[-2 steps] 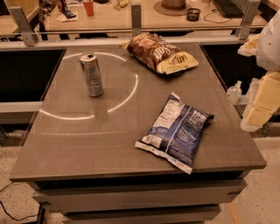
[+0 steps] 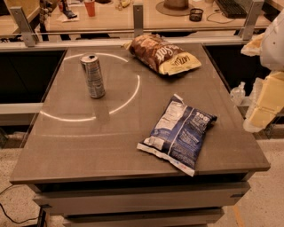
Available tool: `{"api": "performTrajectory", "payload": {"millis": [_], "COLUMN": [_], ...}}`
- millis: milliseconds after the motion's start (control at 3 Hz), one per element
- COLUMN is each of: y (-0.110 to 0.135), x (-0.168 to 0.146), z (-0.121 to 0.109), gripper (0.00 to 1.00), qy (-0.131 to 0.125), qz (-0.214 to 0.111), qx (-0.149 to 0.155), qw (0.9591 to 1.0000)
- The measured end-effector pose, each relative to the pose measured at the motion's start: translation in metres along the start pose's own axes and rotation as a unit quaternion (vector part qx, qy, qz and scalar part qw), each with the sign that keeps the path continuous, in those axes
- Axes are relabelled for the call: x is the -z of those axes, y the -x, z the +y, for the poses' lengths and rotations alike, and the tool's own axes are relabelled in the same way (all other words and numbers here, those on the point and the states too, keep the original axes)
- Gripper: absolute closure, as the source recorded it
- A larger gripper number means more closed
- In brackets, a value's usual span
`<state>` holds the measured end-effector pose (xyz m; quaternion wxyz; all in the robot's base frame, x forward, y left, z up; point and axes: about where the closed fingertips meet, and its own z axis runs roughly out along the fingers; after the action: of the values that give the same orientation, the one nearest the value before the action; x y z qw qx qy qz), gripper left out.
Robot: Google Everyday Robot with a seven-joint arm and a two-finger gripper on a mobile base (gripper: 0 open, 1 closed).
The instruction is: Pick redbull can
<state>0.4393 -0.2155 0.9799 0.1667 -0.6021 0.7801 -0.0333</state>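
The redbull can [image 2: 92, 75] stands upright on the far left part of the grey table [image 2: 88, 142], a slim silvery can with darker panels and a pull-tab top. My gripper [image 2: 259, 115] hangs at the right edge of the view, beyond the table's right side, at the end of the pale arm. It is far from the can, with most of the tabletop's width between them, and touches nothing.
A brown chip bag [image 2: 162, 54] lies at the far middle-right of the table. A blue chip bag [image 2: 179, 133] lies near the front right. A light arc curves across the tabletop around the can. A railing and a cluttered desk [image 2: 133, 13] stand behind.
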Motion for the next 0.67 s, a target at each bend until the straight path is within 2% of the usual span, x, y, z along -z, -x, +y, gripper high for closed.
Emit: {"api": "performTrajectory", "payload": {"millis": [333, 667], "y": [0.011, 0.028], "x": [-0.001, -0.014], "z": [-0.004, -0.016], "gripper": [0.0, 0.0], "qy": [0.018, 0.051], "qz": [-0.046, -0.145], "qx": [-0.004, -0.034], "qw": [0.9988, 0.9875]}}
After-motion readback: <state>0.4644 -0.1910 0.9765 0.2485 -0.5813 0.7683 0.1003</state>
